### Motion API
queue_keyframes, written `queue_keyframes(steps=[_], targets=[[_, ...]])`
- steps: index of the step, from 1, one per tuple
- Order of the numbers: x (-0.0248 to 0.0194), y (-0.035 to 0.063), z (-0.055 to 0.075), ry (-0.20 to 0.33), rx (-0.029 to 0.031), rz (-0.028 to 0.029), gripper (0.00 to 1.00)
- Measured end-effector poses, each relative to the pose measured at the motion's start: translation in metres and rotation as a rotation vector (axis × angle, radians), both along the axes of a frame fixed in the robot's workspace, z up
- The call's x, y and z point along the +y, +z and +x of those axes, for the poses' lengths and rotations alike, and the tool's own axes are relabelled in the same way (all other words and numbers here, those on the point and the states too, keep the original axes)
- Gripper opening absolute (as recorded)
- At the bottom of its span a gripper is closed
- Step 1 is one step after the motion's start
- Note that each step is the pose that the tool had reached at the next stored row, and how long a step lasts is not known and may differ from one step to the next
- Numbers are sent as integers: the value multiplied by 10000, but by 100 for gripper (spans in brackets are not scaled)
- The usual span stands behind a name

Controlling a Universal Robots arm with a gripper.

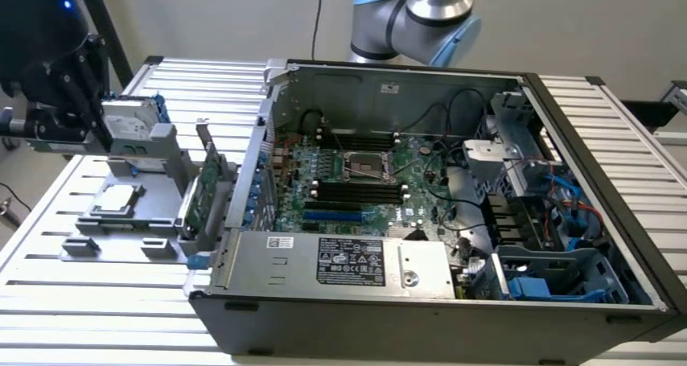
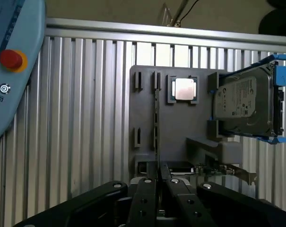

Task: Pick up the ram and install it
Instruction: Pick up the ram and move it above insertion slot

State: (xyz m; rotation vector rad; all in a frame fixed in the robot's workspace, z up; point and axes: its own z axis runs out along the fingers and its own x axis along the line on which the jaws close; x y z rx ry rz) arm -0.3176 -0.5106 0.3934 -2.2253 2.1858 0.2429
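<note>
Gripper (image 2: 158,176), its fingers drawn narrow about the near end of the ram (image 2: 156,127), which is held in the air above the grey holder tray (image 2: 147,113); light, stiff, probably fragile, best pinched by its edges.

Even, diffuse indoor lighting, moderately bright. Soft glare on the ribbed aluminium table (image 1: 64,221) and on the small square silver processor chip (image 2: 185,89). Mild shading inside the open black computer case (image 1: 580,245). Slightly soft close up in the wrist view.
</note>
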Motion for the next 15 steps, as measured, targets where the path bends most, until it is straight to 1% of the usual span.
queue_keyframes(steps=[4,7,9,12,15], targets=[[0,100,179,11,31,27,14],[0,131,315,14,41,78,14],[0,140,405,14,44,130,14],[0,143,541,16,46,225,14],[0,143,679,18,49,293,14]])
